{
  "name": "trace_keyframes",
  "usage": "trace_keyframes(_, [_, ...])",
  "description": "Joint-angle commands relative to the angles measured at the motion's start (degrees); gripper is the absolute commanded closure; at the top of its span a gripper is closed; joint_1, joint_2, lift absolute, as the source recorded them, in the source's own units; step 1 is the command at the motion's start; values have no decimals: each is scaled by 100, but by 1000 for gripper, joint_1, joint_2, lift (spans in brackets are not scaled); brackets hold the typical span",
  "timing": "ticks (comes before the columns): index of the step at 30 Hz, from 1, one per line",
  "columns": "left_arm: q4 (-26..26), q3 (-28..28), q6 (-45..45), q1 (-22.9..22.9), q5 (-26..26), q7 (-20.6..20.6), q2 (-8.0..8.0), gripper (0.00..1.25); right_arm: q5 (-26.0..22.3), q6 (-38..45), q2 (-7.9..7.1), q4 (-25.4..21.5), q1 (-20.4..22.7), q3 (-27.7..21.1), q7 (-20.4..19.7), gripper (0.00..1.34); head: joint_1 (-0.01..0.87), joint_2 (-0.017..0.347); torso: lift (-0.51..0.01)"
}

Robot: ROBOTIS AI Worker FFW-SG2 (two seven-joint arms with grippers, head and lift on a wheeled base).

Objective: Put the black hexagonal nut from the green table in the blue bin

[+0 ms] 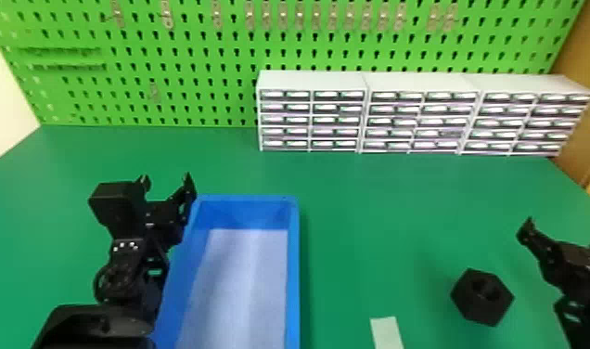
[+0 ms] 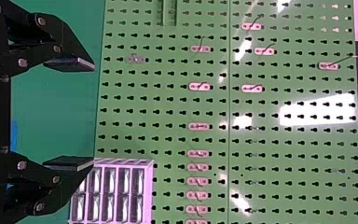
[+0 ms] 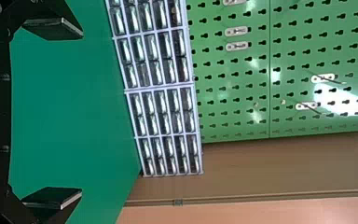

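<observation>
"Where's the nut (image 1: 477, 307)?"
"On the table (image 1: 377, 209), right of the bin (image 1: 293, 278)."
"Anything gripped?"
"No. Left gripper (image 1: 167, 182) near its far-left corner, right gripper (image 1: 563, 234) well right; both spread, empty."

It looks like a workshop: beyond the jaws, a green pegboard (image 1: 280, 43) with metal hooks (image 1: 167, 19) rises behind the table (image 1: 377, 209), whose back edge holds small-parts drawers (image 1: 396, 121).

Black hexagonal nut (image 1: 469, 304) on green table (image 1: 377, 195), right of blue bin (image 1: 293, 278).
</observation>
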Motion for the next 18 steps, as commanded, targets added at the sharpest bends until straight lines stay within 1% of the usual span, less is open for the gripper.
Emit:
trace_keyframes(1, [0,8,0,0,0,-1,0,527,2,10,0,-2,-3,-4,0,116,657,57,-95])
trace_keyframes(18, [0,26,-26,-9,0,-1,0,527,-34,27,-18,-11,-29,58,0,116,657,57,-95])
